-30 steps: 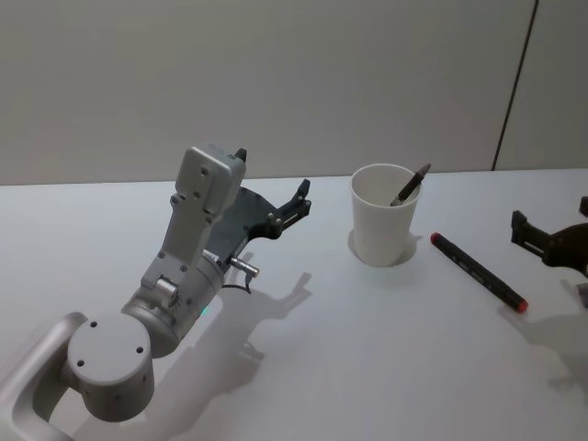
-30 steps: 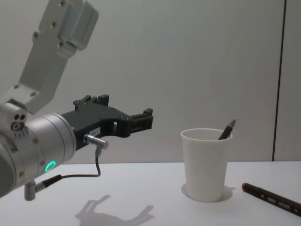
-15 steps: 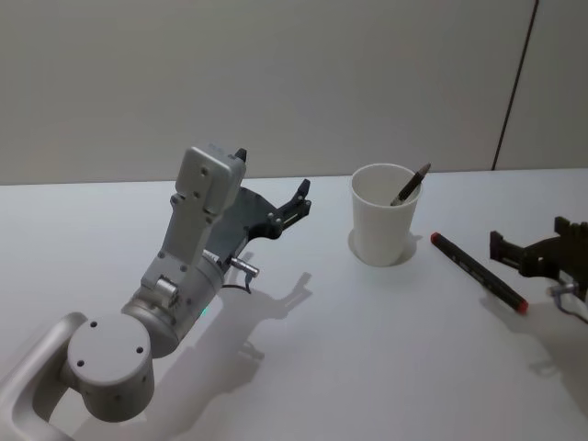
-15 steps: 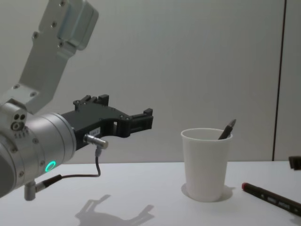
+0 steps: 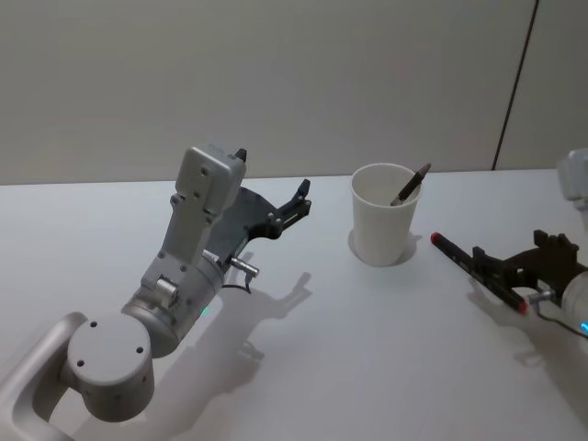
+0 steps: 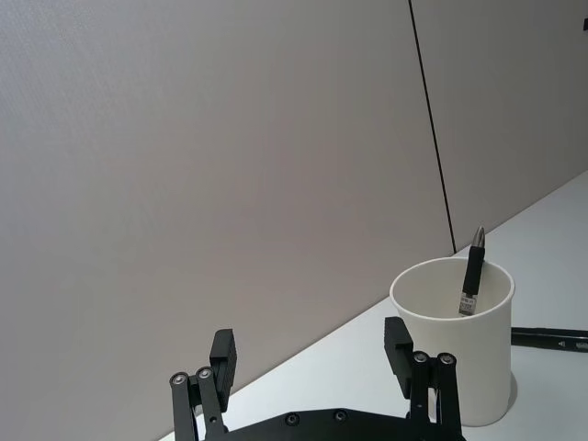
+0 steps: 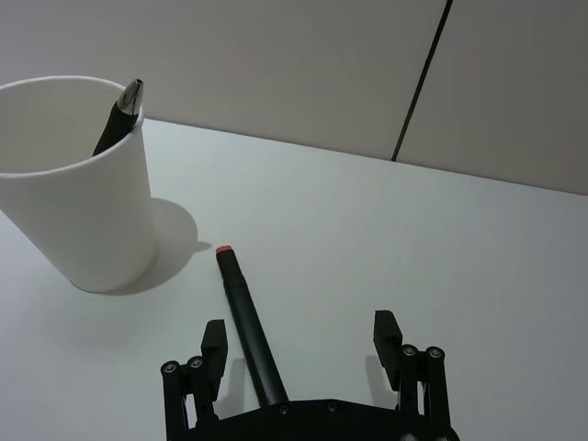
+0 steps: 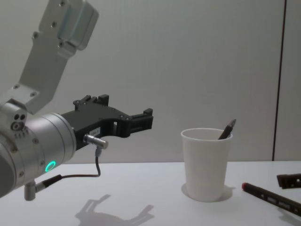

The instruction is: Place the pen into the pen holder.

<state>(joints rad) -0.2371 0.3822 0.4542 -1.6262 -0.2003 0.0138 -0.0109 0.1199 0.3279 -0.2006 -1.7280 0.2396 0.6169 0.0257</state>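
Pen [image 7: 246, 322]: flat on the counter [image 5: 367, 349], near the cup's [image 5: 383, 225] right side, not touching it.
Right gripper [image 7: 299, 329]: wide open, empty, just above the pen, which runs off-centre between its jaws.
Risk: an off-centre close could roll or skew the pen, and a tilted pen may catch the rim and tip the cup.
Second pen [image 5: 411, 184]: leans inside the cup and could block entry.
Left gripper [image 6: 310, 335]: open, empty, raised left of the cup.
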